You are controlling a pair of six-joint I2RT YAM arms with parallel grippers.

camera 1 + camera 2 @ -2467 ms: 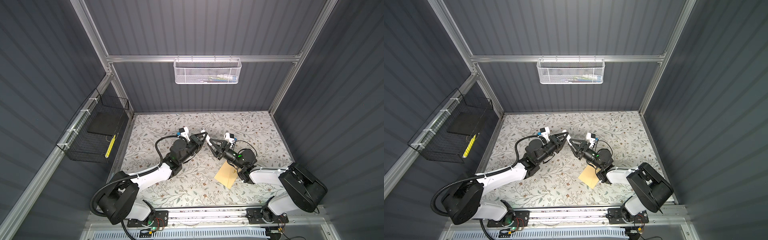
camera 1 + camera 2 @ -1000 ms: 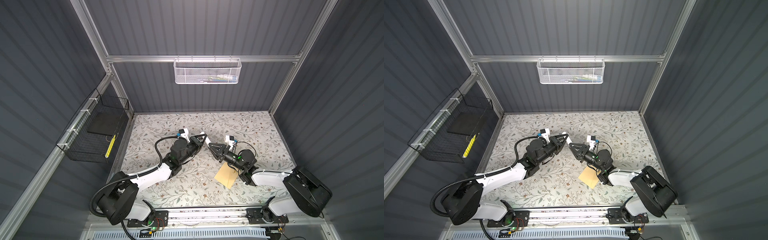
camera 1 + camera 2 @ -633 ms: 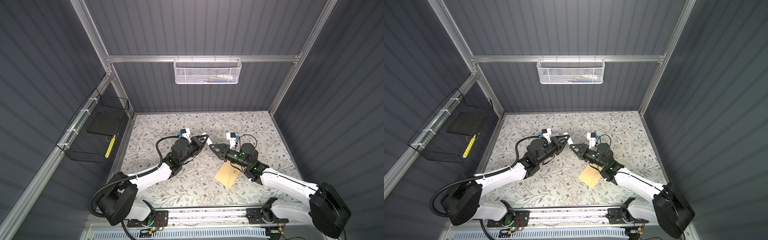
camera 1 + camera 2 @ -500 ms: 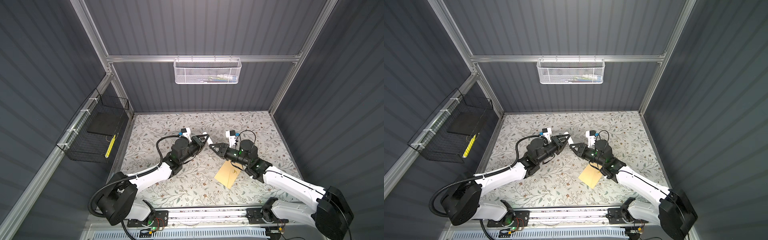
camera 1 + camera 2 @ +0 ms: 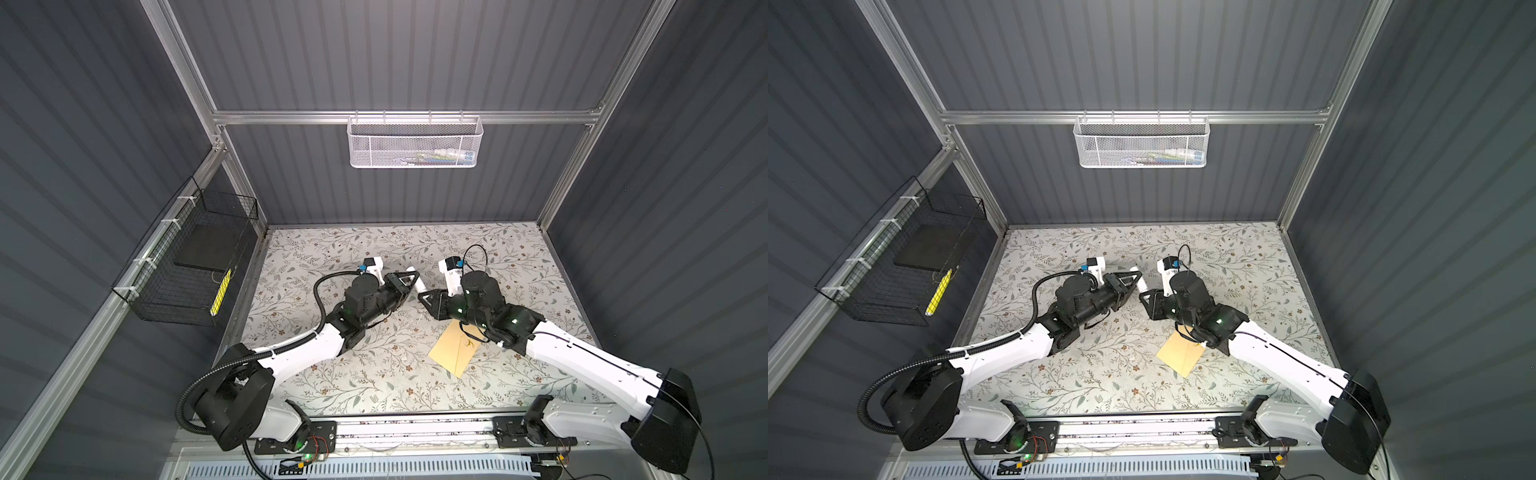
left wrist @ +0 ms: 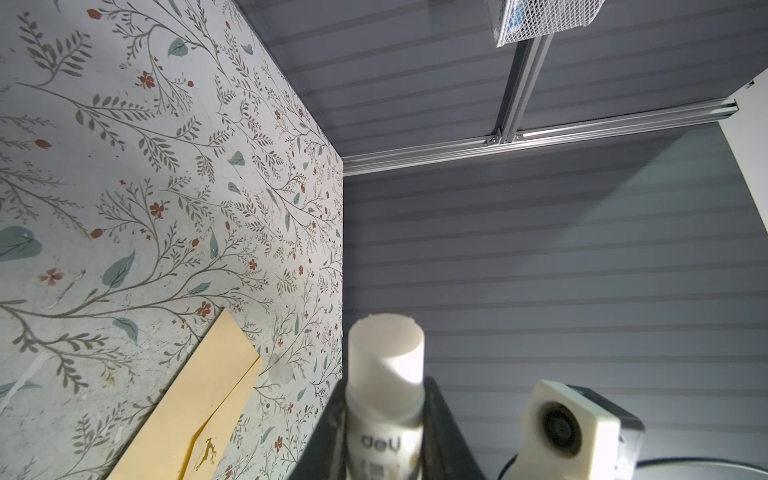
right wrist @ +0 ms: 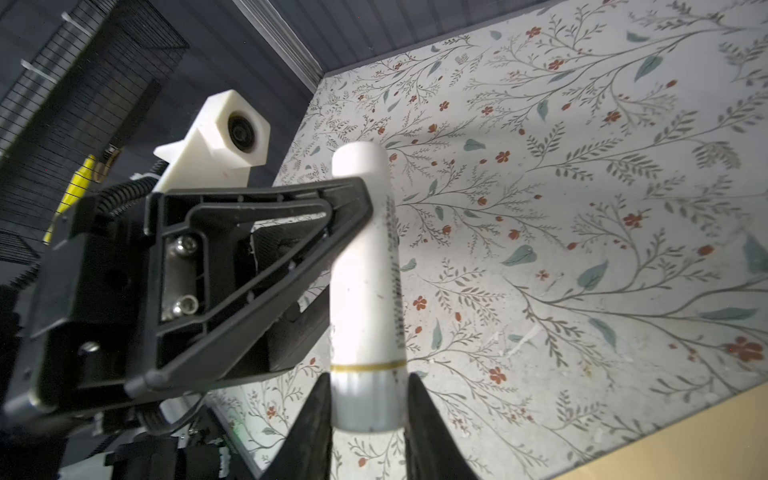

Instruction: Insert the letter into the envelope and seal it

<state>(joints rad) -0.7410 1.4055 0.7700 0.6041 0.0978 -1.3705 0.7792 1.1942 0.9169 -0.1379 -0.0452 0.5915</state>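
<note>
Right arm (image 5: 582,365) has swung outward; we find both arms' jaws gripping the white cylindrical glue stick (image 7: 365,266), probably uncapping it.

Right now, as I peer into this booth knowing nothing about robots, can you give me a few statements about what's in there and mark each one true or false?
1. The left pincer grips a white glue stick. True.
2. The tan envelope is being held up in the air. False: it lies flat on the flowered table, partly under the right arm.
3. The fingers of the right pincer flank the stick's gold-ringed end. True.
4. The black wire basket on the side wall is empty. False: it holds a yellow item and a dark slab.
5. A white mesh basket hangs on the back wall. True.
</note>
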